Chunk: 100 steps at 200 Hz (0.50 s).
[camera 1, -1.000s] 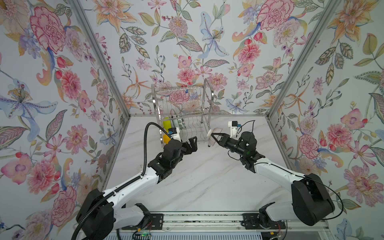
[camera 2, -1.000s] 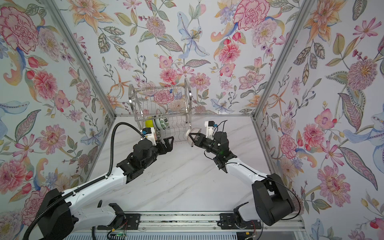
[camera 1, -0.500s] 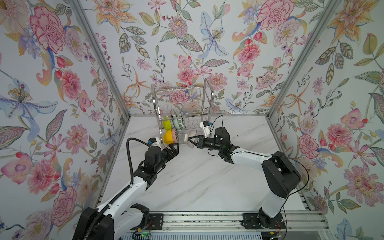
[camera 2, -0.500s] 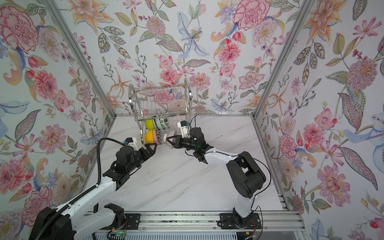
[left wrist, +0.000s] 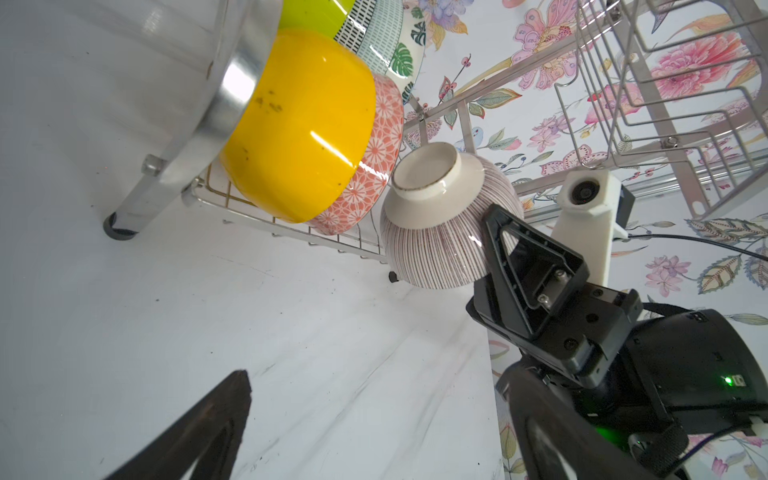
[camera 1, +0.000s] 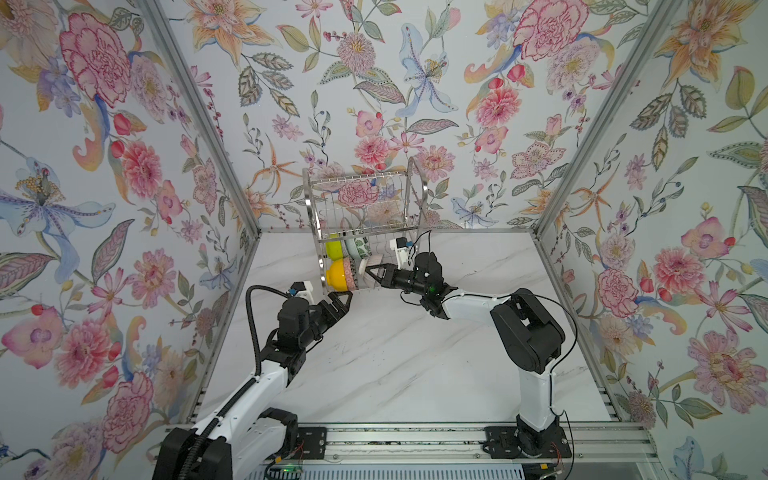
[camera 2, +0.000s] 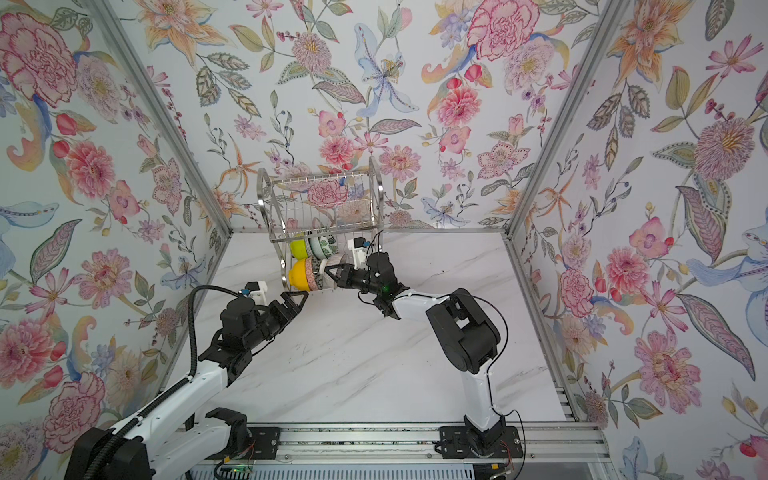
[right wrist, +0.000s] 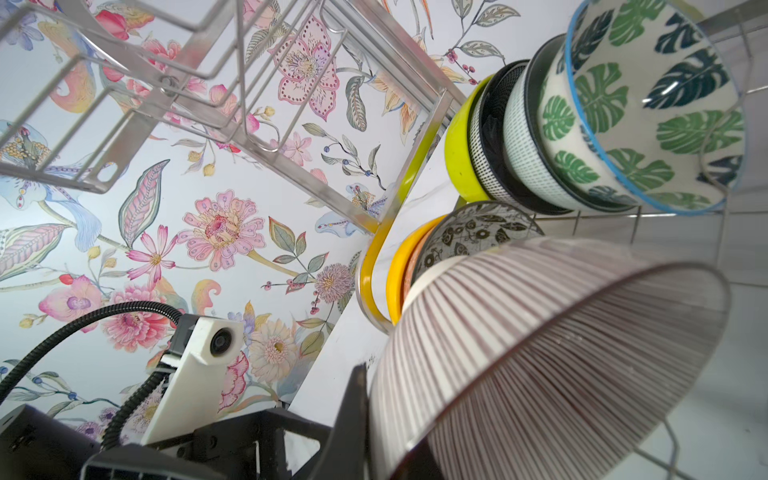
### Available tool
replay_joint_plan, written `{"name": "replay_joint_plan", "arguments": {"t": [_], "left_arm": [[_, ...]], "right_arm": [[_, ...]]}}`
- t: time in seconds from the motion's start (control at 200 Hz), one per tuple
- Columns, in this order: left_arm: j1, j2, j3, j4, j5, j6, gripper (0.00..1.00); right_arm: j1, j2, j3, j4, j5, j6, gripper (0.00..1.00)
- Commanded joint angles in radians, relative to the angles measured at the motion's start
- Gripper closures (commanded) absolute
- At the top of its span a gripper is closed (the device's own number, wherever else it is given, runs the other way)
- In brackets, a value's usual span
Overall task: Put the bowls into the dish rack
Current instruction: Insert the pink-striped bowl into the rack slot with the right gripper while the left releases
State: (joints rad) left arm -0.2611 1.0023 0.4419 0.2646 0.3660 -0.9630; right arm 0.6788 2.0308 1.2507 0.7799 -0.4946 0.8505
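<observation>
- Right gripper (camera 1: 371, 272) is clamped on the rim of the ribbed bowl (camera 1: 367, 262). One finger (left wrist: 496, 226) presses the striped outer wall and its partner is hidden inside the bowl.
- The ribbed bowl lies on its side in that grip. In both top views its pale foot points to 9 o'clock, toward the bowls on the lower tier of the dish rack (camera 1: 309, 201).
- The dish rack stands at 12 o'clock on the white marbled table (camera 1: 395, 365), close to the back wall.
- In the front row of the lower tier, the orange-yellow bowl (camera 1: 336, 277) is at the 9 o'clock end. A coral-patterned bowl (left wrist: 374, 166) and a black-and-white floral bowl (right wrist: 473, 228) are nested behind it.
- The ribbed bowl is at the 3 o'clock end of that row, just beside the others. Whether it touches them cannot be told.
- The back row, at 12 o'clock of the front one, runs from the lime green bowl (camera 1: 333, 248) through dotted bowls (right wrist: 521, 153) to the leaf-printed bowl (camera 1: 365, 247).
- Left gripper (camera 1: 341, 296) has its jaws spread wide and holds nothing. It is at 6 o'clock of the orange-yellow bowl, near the rack's foot.
</observation>
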Motion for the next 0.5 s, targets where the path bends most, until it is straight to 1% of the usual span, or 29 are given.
{"name": "replay_joint_plan", "arguments": {"t": [0.0,0.25,0.495], "left_arm": [[0.015,-0.004,-0.021,0.030,0.043,-0.006,0.01],[0.039,-0.017,-0.041,0.028,0.069,-0.003,0.01],[0.063,-0.032,-0.058,0.022,0.092,-0.003,0.01]], "right_arm": [[0.007,0.029,0.065,0.133,0.025,0.041,1.00],[0.007,0.108,0.142,0.159,0.026,0.084,1.00],[0.008,0.165,0.171,0.192,0.039,0.120,1.00]]}}
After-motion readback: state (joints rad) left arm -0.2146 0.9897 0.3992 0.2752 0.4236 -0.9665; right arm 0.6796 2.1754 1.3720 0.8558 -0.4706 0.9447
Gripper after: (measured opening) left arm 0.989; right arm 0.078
